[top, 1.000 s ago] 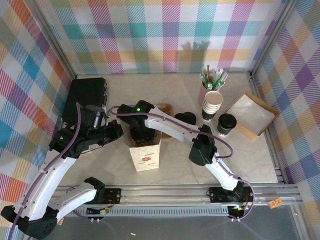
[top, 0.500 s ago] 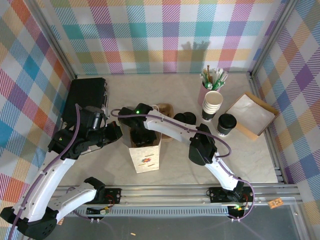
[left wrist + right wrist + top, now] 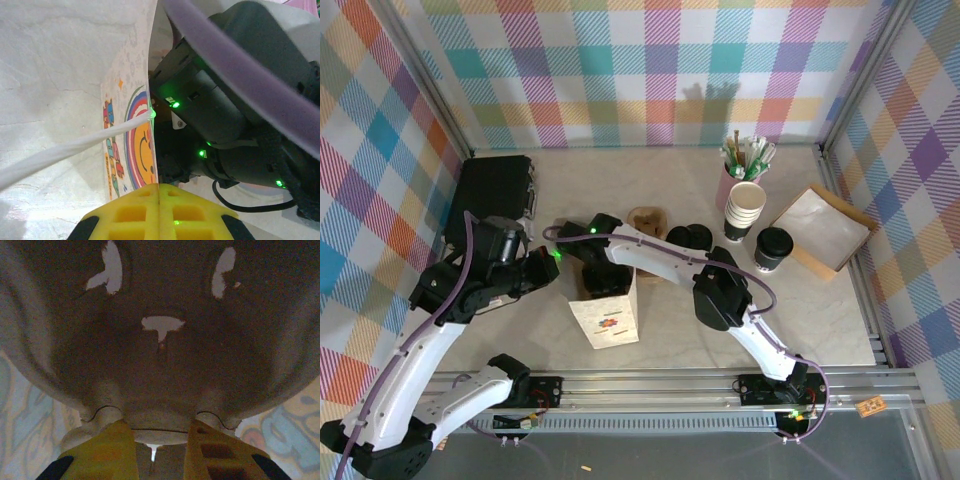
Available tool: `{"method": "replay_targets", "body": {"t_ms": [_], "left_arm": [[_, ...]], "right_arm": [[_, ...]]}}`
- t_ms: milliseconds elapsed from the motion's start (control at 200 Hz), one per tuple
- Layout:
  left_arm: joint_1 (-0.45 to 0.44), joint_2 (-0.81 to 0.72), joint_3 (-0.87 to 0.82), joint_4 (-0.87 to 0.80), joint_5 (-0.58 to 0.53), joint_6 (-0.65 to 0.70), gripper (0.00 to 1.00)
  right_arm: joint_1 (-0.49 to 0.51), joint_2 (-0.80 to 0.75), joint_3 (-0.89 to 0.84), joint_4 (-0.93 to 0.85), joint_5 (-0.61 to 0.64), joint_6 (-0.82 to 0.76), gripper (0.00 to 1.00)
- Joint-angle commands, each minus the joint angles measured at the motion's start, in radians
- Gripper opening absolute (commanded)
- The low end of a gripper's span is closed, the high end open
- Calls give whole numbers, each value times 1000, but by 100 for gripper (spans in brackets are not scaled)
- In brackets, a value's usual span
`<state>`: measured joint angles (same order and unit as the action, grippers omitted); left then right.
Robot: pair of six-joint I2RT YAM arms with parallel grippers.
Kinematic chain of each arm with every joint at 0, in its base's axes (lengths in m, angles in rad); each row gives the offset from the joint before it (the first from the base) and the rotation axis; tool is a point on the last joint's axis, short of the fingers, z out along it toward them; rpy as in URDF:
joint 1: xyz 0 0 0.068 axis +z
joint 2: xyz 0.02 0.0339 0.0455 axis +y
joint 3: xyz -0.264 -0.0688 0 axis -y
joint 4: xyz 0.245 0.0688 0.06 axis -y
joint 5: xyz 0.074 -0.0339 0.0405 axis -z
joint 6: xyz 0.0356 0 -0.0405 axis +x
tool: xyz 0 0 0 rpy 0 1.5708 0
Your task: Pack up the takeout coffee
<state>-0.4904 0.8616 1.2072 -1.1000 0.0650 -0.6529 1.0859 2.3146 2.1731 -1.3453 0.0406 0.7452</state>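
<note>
My left gripper [image 3: 159,212] is pinched shut on the rim of the paper bag [image 3: 607,322]. My right gripper [image 3: 159,435] is down inside the bag, squeezing a brown cup holder [image 3: 160,340]. The takeout coffee [image 3: 772,248] stands on the table [image 3: 670,335] well off to the right, just beside the stack of white cups [image 3: 744,210].

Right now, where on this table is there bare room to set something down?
Two patches: the back strip between the black case and the straw cup, and the near right corner, this side of the napkin tray. Crowded: around the paper bag, where both arms meet, and the lids, cup stack and takeout coffee.
</note>
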Motion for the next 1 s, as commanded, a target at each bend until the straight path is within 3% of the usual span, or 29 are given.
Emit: {"method": "replay_targets", "body": {"t_ms": [0, 995], "left_arm": [[-8, -14, 31, 6, -31, 29, 0], [-8, -2, 75, 1, -46, 67, 0]], "right_arm": [[3, 33, -17, -27, -5, 11, 5], [17, 106, 93, -17, 96, -41, 17]]}}
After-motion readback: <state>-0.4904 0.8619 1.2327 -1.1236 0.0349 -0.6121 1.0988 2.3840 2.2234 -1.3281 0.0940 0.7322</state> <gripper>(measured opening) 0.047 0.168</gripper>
